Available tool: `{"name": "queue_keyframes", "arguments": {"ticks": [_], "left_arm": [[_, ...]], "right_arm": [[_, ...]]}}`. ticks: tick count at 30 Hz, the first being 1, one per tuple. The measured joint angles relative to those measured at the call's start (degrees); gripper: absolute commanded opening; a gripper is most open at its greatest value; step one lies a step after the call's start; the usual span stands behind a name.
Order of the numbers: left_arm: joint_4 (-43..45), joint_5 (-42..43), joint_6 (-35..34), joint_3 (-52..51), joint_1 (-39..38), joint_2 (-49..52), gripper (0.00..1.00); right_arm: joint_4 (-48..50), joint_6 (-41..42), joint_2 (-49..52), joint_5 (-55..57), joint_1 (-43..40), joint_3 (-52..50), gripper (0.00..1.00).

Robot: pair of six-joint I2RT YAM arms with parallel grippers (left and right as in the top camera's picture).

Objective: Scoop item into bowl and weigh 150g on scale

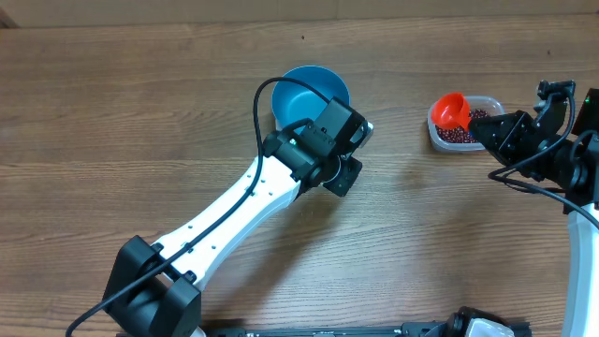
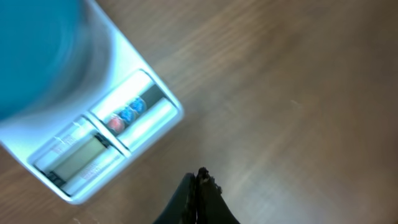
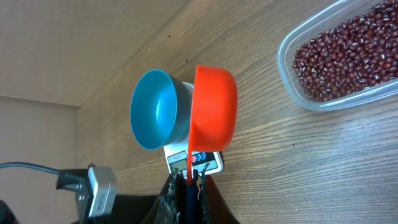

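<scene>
Desk (image 1: 140,112), wood grain.

Bowl (image 1: 307,92) is seen far-centre, set on the scale (image 2: 118,134). The display end of the scale is left uncovered, with its window (image 2: 78,158) and coloured buttons (image 2: 127,115) exposed.

Left gripper (image 2: 199,180): fingers pressed together, nothing between them. It is held over bare desk just beside the button end of the scale. From overhead the scale is mostly hidden under this arm.

Tub (image 3: 292,81), clear plastic, is placed well to the right of the bowl. Beans (image 3: 348,56) are heaped inside it.

Right gripper (image 3: 186,180): clamped on the handle of the red scoop (image 3: 211,115). From overhead the scoop cup is seen above the tub's left end. Whether it is loaded cannot be told.

The bowl's interior is seen as plain blue from overhead and from the right wrist.
</scene>
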Motion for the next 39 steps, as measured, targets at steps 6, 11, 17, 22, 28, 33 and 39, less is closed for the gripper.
{"name": "queue_keyframes", "arguments": {"ticks": [6, 11, 17, 22, 28, 33, 39], "left_arm": [[11.39, -7.80, 6.19, -8.59, 0.11, 0.00, 0.04], [18.84, -9.51, 11.87, -13.99, 0.13, 0.00, 0.04], [23.93, -10.14, 17.00, -16.92, 0.50, 0.00, 0.04], [26.51, -10.14, 19.76, -18.53, 1.81, 0.00, 0.04], [28.30, -10.32, 19.98, -19.54, 4.66, 0.35, 0.04], [28.57, -10.29, 19.98, -19.54, 4.85, 2.82, 0.04], [29.31, -9.86, 20.90, -19.56, 4.85, 4.94, 0.04]], "right_arm": [[-0.02, -0.02, 0.00, 0.24, 0.00, 0.00, 0.04], [-0.09, -0.02, 0.00, 0.61, 0.00, 0.00, 0.04], [-1.51, -0.59, 0.00, 2.23, 0.00, 0.00, 0.04], [-2.08, -1.20, 0.00, 2.67, 0.00, 0.00, 0.04], [-2.10, -1.49, 0.00, 2.80, 0.00, 0.00, 0.04], [-2.16, -1.53, 0.00, 2.82, 0.00, 0.00, 0.04], [-2.16, -1.51, 0.00, 2.82, 0.00, 0.00, 0.04]]}}
